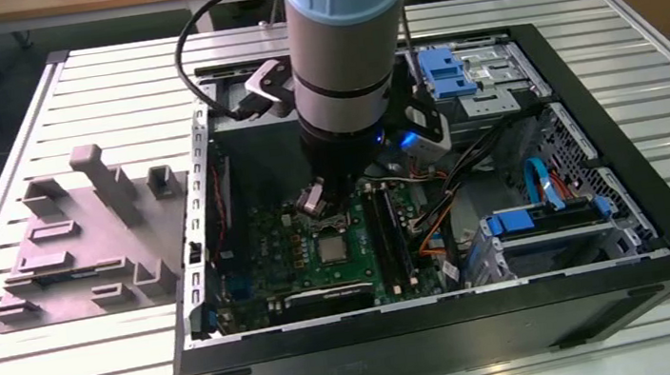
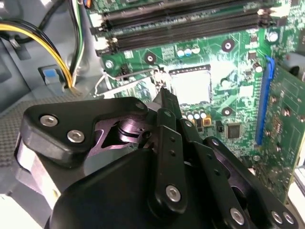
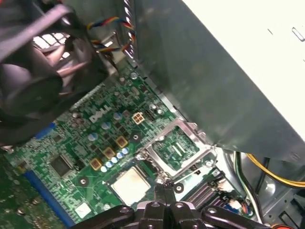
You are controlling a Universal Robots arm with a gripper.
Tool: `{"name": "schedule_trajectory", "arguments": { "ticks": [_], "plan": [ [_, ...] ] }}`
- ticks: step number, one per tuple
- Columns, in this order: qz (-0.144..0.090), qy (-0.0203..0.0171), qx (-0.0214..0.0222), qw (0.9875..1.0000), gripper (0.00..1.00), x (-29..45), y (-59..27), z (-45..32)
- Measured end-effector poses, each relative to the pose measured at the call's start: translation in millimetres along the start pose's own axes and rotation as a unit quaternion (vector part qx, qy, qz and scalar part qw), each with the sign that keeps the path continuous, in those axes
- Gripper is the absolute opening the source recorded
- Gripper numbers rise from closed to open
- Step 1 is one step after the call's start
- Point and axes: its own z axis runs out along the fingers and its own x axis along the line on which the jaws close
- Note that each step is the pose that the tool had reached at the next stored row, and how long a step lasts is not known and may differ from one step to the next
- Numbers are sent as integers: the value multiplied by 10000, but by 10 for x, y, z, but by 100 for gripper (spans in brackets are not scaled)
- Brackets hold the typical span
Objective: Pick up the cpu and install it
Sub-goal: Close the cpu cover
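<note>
The hand's [image 2: 164, 95] black linkage seemingly covers one edge of the cpu [image 2: 189, 86].

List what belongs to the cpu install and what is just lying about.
Belongs to the job:
- cpu, lying in the socket
- open socket frame
- end effector, just beside the cpu

Just lying about:
- grey moulded tray, outside the case
- blue drive caddy
- memory slots

One cpu [image 3: 127, 184], one grey tray [image 1: 81, 247]
</note>
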Motion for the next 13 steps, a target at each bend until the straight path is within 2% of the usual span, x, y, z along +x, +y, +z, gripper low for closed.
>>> {"name": "schedule_trajectory", "arguments": {
  "ticks": [13],
  "plan": [
    [-32, 1, -4, 10000, 11, -231, -9, 53]
  ]
}}
